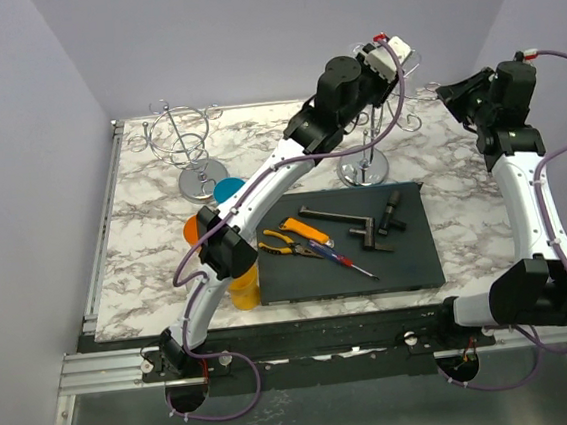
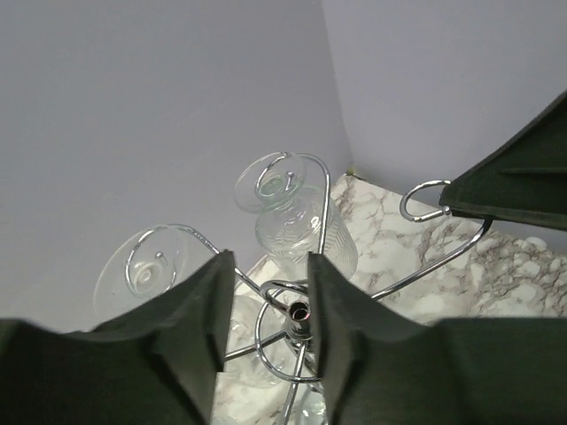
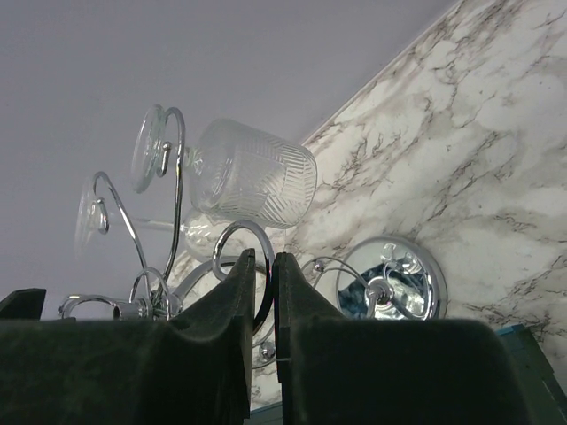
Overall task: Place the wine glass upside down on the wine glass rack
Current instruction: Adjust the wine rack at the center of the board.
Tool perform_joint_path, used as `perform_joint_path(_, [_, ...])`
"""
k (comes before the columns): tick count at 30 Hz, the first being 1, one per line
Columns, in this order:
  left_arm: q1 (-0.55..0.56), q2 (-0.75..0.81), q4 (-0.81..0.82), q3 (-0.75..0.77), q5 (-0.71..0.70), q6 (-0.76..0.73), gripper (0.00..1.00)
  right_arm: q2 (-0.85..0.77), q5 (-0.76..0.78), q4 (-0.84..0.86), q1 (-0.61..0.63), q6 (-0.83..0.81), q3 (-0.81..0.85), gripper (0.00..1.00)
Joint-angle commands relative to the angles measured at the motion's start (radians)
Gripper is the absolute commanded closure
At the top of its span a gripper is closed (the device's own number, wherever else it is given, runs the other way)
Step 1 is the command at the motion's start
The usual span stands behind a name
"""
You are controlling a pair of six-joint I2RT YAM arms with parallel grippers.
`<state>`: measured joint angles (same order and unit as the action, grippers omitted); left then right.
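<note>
L end effector [image 2: 268,283] part-open, empty, over rack [image 2: 299,312].

No words, numbers or signs can be read in any view. The wine glass [image 2: 295,221] hanging on the wine glass rack [image 2: 425,266] has only cut lines in it, no writing. The pliers [image 1: 296,236] and the screwdriver [image 1: 351,261] on the dark mat [image 1: 419,260] show no name you can make out. The bench [image 1: 145,236] has only its marble pattern.
</note>
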<state>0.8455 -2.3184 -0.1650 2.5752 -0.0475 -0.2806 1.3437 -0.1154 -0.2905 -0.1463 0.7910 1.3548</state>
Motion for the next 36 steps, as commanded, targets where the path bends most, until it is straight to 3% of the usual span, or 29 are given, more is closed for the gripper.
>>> perform_joint_path(1, [-0.005,0.064,-0.041,-0.021,0.118,0.032,0.49,0.035,0.008,-0.137,-0.009,-0.079,0.045,0.86])
perform_joint_path(4, [-0.006,0.122,-0.041,-0.07,0.136,0.033,0.33,0.038,0.008,-0.149,-0.009,-0.086,0.077,0.79])
perform_joint_path(7, [-0.008,0.2,-0.041,-0.142,0.143,0.025,0.28,0.04,0.002,-0.158,-0.009,-0.095,0.097,0.74])
perform_joint_path(11, [-0.008,0.323,-0.049,-0.257,0.153,0.019,0.12,0.047,0.002,-0.177,-0.01,-0.106,0.135,0.61])
perform_joint_path(21, [-0.029,0.552,-0.154,-0.422,0.095,0.005,0.05,0.037,0.043,-0.246,-0.014,-0.133,0.234,0.38])
perform_joint_path(26, [-0.061,0.651,-0.214,-0.512,0.063,0.001,0.02,-0.001,0.037,-0.3,-0.014,-0.207,0.295,0.35])
perform_joint_path(31, [-0.099,0.729,-0.298,-0.566,0.055,0.031,0.01,-0.008,0.027,-0.357,-0.008,-0.286,0.376,0.39])
perform_joint_path(36, [-0.112,0.815,-0.329,-0.662,0.018,0.038,0.01,0.022,0.043,-0.382,0.053,-0.322,0.477,0.37])
